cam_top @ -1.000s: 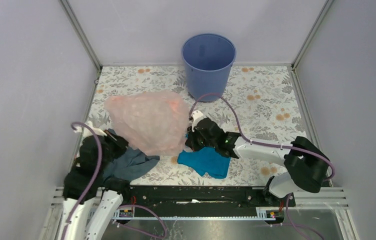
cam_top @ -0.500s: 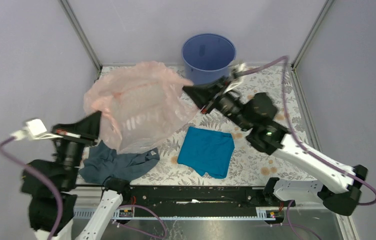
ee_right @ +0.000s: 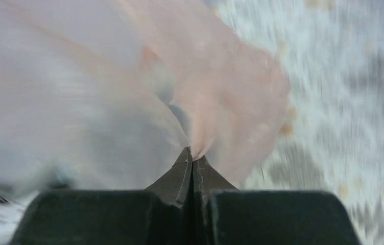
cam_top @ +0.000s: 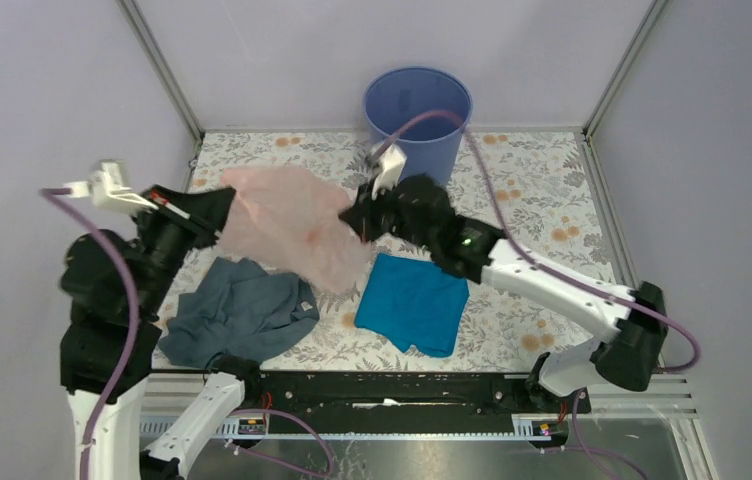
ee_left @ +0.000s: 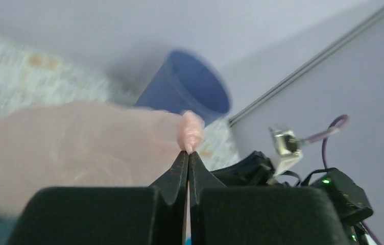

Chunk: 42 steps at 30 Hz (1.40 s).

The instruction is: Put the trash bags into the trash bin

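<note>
A thin pink trash bag [cam_top: 287, 225] hangs stretched between my two grippers above the floral table. My left gripper [cam_top: 224, 205] is shut on its left edge; in the left wrist view a pink wad [ee_left: 190, 133] sticks out past the closed fingertips. My right gripper [cam_top: 354, 218] is shut on its right edge, which also shows in the right wrist view [ee_right: 200, 138]. The round blue trash bin [cam_top: 417, 125] stands upright at the back of the table, just behind the right gripper. It also shows in the left wrist view [ee_left: 182, 87].
A teal cloth [cam_top: 414, 305] lies flat on the table under the right arm. A grey-blue cloth [cam_top: 237, 312] lies crumpled at the front left. Grey walls with metal rails close in the left, back and right sides.
The bag was lifted off the table and spread wide, and now hangs smaller between the grippers. The right gripper swung back left from beside the bin; the left gripper rose.
</note>
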Available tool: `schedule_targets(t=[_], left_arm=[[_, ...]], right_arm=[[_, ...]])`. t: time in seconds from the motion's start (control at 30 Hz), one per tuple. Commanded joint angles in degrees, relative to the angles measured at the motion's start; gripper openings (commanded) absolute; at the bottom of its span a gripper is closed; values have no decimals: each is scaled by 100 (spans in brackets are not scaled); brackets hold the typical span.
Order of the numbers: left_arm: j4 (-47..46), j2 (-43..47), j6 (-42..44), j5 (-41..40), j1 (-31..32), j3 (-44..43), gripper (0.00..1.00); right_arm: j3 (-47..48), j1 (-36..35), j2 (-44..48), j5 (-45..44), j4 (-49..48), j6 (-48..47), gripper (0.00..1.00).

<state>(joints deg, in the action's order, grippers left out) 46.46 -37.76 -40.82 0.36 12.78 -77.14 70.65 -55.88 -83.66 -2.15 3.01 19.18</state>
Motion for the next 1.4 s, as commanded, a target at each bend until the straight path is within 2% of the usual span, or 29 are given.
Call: schedule_targets(t=[0.0, 0.17, 0.3, 0.43, 0.6, 0.83, 1.03, 1.13, 1.23, 1.33, 1.37], left_arm=[[-1009, -124, 296, 575, -3, -382, 0], [-1539, 444, -326, 1345, -3, 1234, 0], [-1792, 716, -530, 1904, -3, 1778, 0], [-1879, 733, -489, 2304, -3, 1944, 0], [-2223, 246, -440, 3079, -3, 1949, 0], [-2756, -346, -205, 3471, 6, 1912, 0], [-3259, -653, -253, 3496, 14, 1922, 0], [-3283, -799, -251, 3455, 13, 1914, 0], [-3255, -870, -220, 3434, 14, 1901, 0], [-3248, -920, -248, 3478, 14, 1936, 0], [-3254, -940, -277, 3491, 21, 1952, 0]], right_arm=[[800, -9, 662, 284, -788, -256, 0], [-46, -4, 793, 855, -1270, 235, 0], [-541, -6, 1206, 980, -1396, 144, 0], [-1036, -8, 1491, 819, -1334, 24, 0], [-1331, -4, 1528, 1435, -1174, 21, 0], [-704, -10, 1312, 1105, -438, -229, 2], [-510, -5, 1226, 853, -961, -201, 7], [-475, -9, 1122, 915, -1264, -163, 11], [-601, -9, 1025, 1120, -1590, -214, 26], [-369, -9, 817, 1250, -1487, -436, 36], [-267, -7, 739, 1257, -1469, -502, 42]])
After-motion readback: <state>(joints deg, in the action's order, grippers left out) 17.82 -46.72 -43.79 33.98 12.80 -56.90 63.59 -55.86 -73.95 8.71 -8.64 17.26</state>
